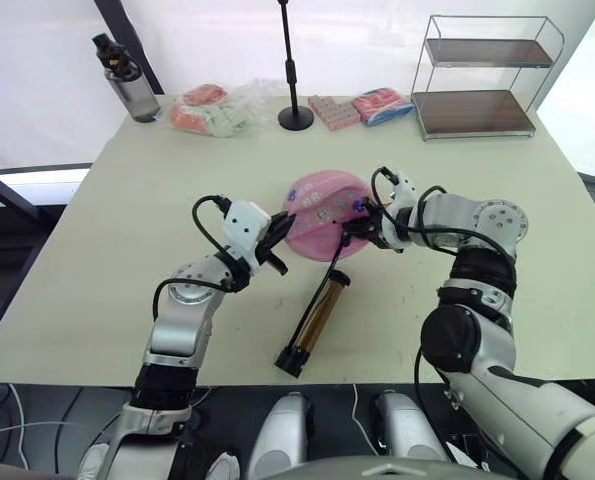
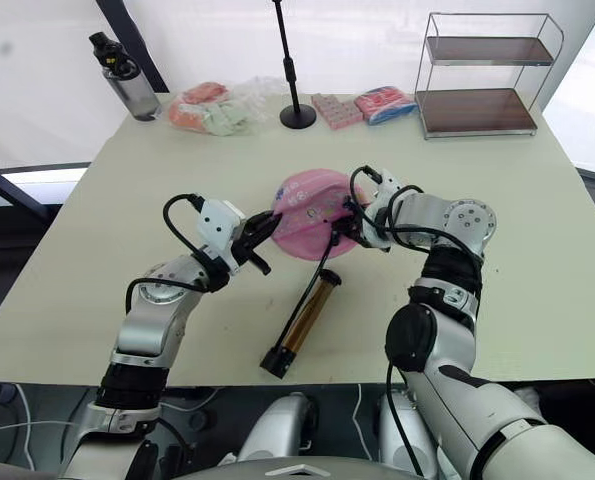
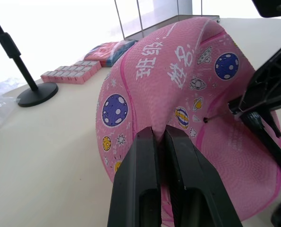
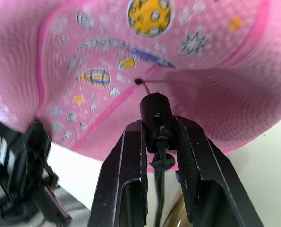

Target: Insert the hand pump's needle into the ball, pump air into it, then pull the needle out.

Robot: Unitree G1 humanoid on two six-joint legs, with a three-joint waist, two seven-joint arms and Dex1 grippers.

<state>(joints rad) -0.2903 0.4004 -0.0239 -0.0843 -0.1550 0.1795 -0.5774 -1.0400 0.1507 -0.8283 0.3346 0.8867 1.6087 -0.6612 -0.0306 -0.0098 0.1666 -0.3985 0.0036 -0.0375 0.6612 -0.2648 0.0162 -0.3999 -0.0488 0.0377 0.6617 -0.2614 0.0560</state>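
Pink rubber ball (image 1: 322, 216), centre frame, looked underinflated and soft, so I judged it would dent under push. My left gripper (image 3: 160, 142) was pinched closed on its skin fold. My right gripper (image 4: 158, 137) clamped the needle (image 4: 149, 88) by its stiff black fitting, tip at the valve. Hand pump (image 1: 318, 318) lay loose below; light.

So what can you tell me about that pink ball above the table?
The ball is pink with darker pink stripes, white characters and small printed planets and stars, and its skin looks pebbled and rubbery. It is partly deflated, sagging and dented. It is held up above mid-table. The left gripper pinches a fold of its skin, while the right gripper holds the needle at its small valve hole.
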